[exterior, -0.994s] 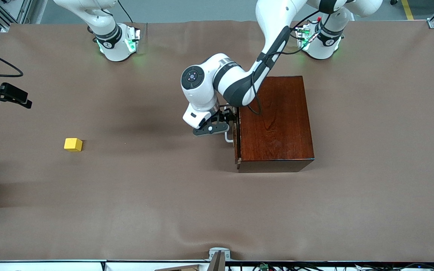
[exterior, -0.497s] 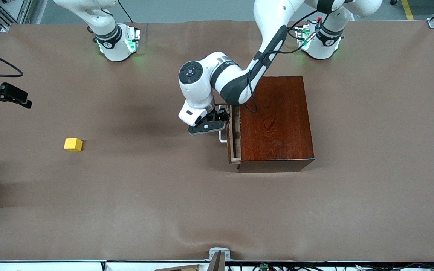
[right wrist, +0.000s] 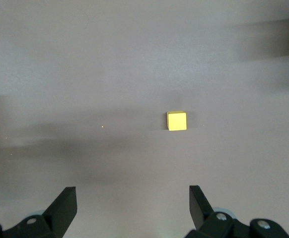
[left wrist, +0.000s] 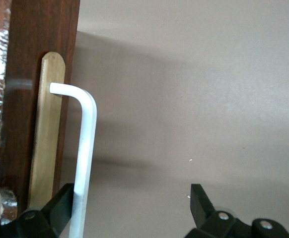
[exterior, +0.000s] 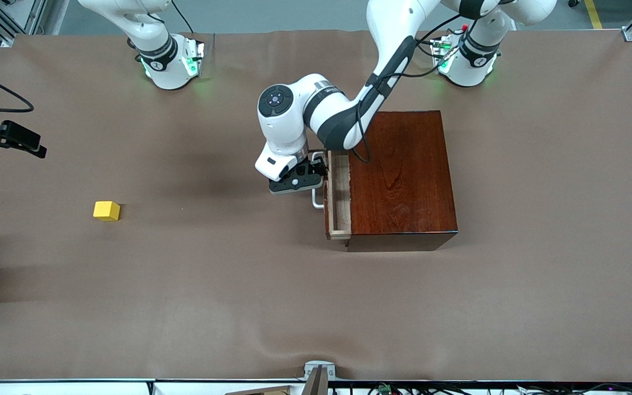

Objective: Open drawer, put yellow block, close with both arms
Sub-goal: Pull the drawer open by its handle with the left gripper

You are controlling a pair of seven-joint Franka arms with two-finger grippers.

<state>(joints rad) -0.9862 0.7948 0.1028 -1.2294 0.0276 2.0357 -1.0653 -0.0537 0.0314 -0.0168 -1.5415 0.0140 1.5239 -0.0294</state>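
Front view: left gripper [exterior: 316,178] at frame centre, at drawer [exterior: 338,197] handle [exterior: 317,198]. Drawer slightly out of box [exterior: 401,178], pale tray strip showing. Left wrist view: jaws wide apart, one finger [left wrist: 60,208] touching white bar, other well clear; handle hooked, not clamped. Block [exterior: 106,210] on table [exterior: 239,302], frame centre-left, well apart from box. Right wrist view: right gripper [right wrist: 133,210] up over block, jaws fully spread, holding nothing.

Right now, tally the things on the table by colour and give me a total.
Yellow: 1, the yellow block.
Dark reddish-brown: 1, the wooden box with its drawer partly open.
Total: 2.
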